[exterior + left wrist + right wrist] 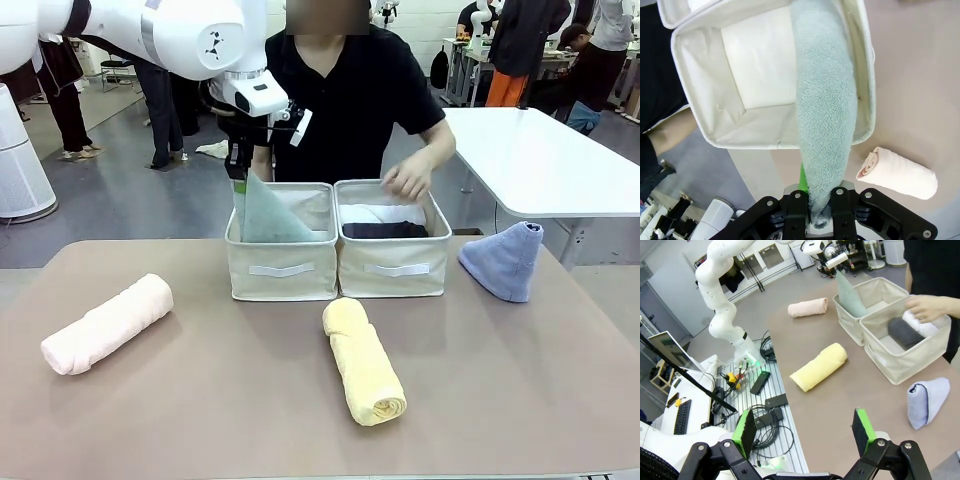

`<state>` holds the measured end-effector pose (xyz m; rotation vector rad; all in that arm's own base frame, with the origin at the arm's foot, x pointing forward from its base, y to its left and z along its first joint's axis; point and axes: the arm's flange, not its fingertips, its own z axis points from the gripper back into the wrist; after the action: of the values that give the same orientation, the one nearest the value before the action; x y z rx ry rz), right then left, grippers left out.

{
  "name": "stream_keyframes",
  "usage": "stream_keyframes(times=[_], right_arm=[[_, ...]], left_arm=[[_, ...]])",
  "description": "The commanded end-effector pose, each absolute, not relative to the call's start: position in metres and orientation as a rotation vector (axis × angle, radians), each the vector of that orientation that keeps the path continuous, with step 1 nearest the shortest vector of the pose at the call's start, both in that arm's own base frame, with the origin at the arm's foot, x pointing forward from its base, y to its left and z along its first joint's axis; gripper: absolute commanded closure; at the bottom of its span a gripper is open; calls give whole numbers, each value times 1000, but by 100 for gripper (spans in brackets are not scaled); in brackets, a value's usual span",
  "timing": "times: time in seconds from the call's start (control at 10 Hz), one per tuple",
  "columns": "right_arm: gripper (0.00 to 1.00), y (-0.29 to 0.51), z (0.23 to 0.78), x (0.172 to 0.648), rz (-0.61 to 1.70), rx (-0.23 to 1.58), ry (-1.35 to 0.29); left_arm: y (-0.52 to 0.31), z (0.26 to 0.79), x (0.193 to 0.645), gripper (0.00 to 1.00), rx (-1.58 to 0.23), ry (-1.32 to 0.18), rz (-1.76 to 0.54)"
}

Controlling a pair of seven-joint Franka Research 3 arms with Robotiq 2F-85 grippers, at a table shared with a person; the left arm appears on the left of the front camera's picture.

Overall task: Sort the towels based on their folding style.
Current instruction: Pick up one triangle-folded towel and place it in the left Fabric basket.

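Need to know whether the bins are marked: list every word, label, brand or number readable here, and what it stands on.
No text here can be read.
The white strips on the two beige fabric bins: blank.
The small dark emblem on the white left arm: a symbol, no letters.

A taupe counter (pixel 200 430) stands on a smooth grey floor (pixel 130 210) in a large, evenly lit hall. Just behind it to the right is a white table (pixel 540 160) with a rounded corner. At the far left edge a white ribbed cylinder (pixel 18 170) stands on the floor. People (pixel 60 90) stand farther back, some beside a cluttered desk (pixel 470 70). In the right wrist view, a monitor (pixel 669 347), a keyboard (pixel 682 416) and tangled black cables (pixel 767 420) sit beside the counter, and grey cabinets (pixel 772 255) line the far side.
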<state>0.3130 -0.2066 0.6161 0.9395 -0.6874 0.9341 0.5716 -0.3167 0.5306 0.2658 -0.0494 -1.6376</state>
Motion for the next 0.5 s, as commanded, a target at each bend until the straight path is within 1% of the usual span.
stream_keyframes(times=[0.0, 0.4], right_arm=[[0, -206, 617, 314, 937, 953, -697], [0, -206, 617, 314, 937, 953, -697]], left_arm=[[-318, 520, 573, 85, 301, -26, -1610], [-330, 496, 574, 85, 287, 16, -1627]])
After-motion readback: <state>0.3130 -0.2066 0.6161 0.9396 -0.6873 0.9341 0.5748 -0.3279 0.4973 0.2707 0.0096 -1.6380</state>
